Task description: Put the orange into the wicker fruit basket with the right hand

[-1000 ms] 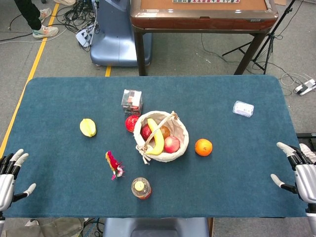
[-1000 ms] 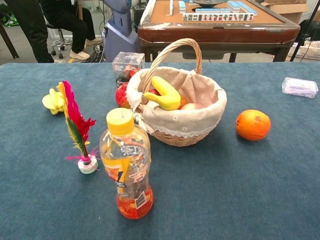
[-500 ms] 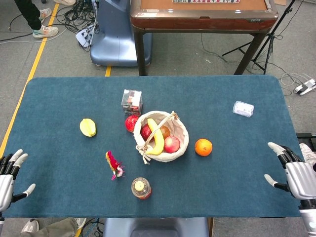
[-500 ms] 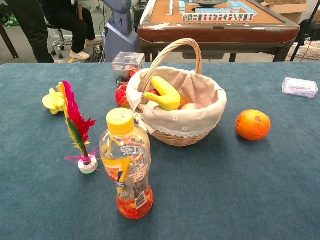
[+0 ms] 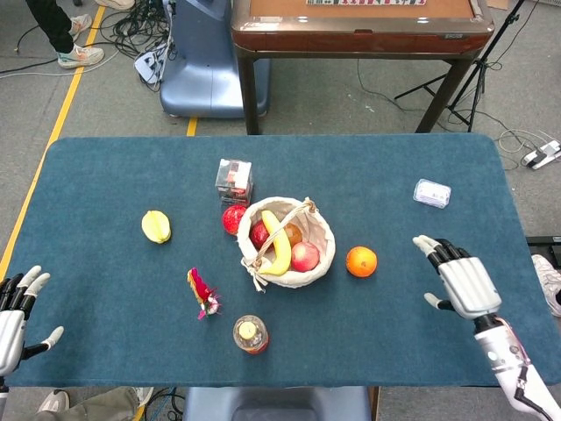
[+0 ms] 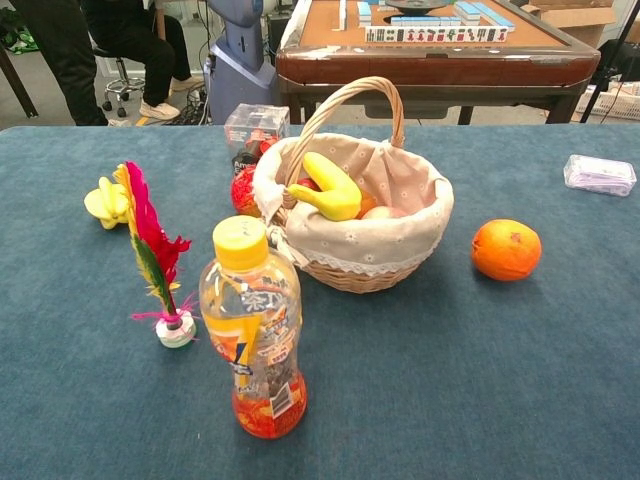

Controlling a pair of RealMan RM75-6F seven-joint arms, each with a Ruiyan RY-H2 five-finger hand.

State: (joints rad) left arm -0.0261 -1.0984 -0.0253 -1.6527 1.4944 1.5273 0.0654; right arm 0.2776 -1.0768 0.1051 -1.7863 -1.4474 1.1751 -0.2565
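The orange lies on the blue table just right of the wicker fruit basket; the chest view shows the orange and the cloth-lined basket a short gap apart. A banana and red fruit fill the basket. My right hand hovers over the table to the right of the orange, fingers spread, holding nothing. At the table's near-left corner my left hand hovers with fingers apart and empty. Neither hand appears in the chest view.
A drink bottle and a feather shuttlecock stand in front of the basket. A yellow starfruit lies to the left, a clear box behind the basket, a small plastic packet at the far right.
My right hand has moved left from the table's right edge toward the orange, staying spread and empty. The left hand and all objects are unmoved.
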